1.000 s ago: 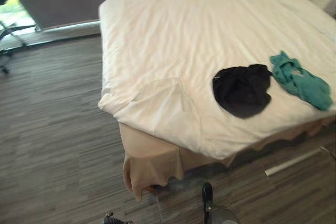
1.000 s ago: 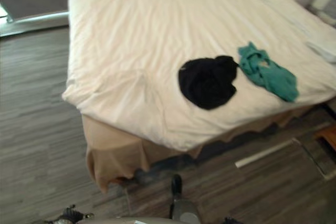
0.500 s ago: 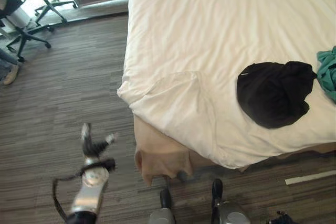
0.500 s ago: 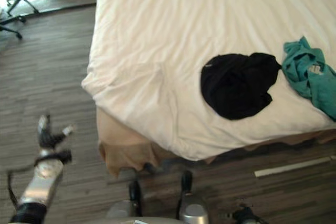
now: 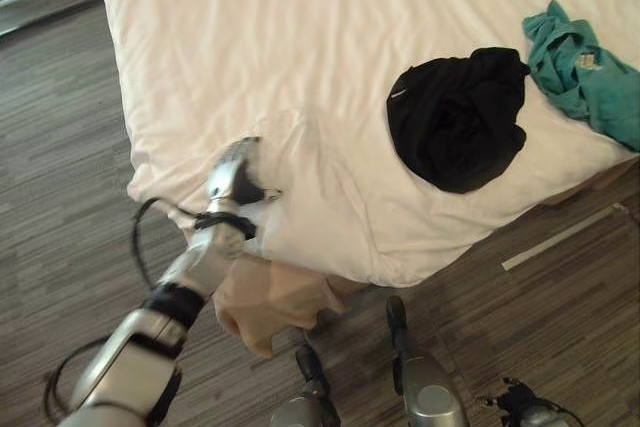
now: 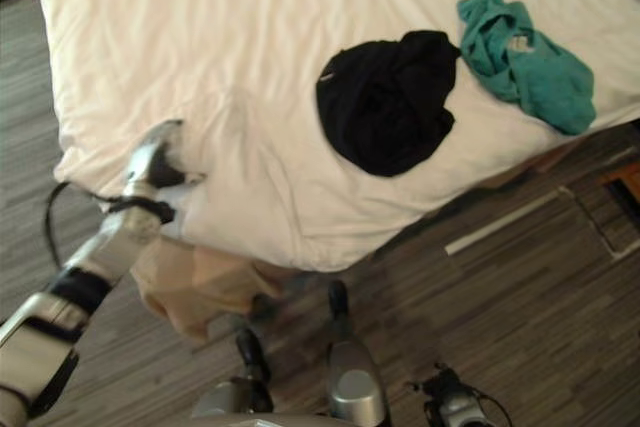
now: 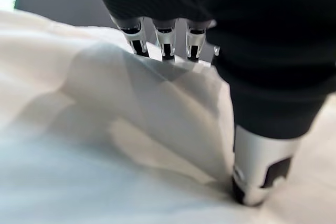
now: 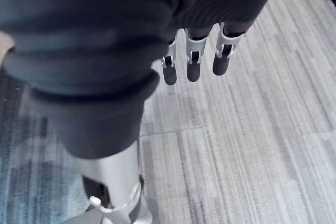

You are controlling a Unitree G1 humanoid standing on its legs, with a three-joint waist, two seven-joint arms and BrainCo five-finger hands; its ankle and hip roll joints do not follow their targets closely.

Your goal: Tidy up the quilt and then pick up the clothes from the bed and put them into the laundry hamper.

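Quilt [image 5: 300,67] corner against left hand [image 5: 232,175] fingers [image 7: 165,38]

Teal garment [image 5: 585,72] cut off right.

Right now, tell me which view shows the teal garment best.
The right eye view: the teal garment lies whole on the white quilt, beside the black garment. The left eye view cuts it off at the picture's edge. The left wrist view shows quilt cloth past the left hand; the right wrist view shows floor.
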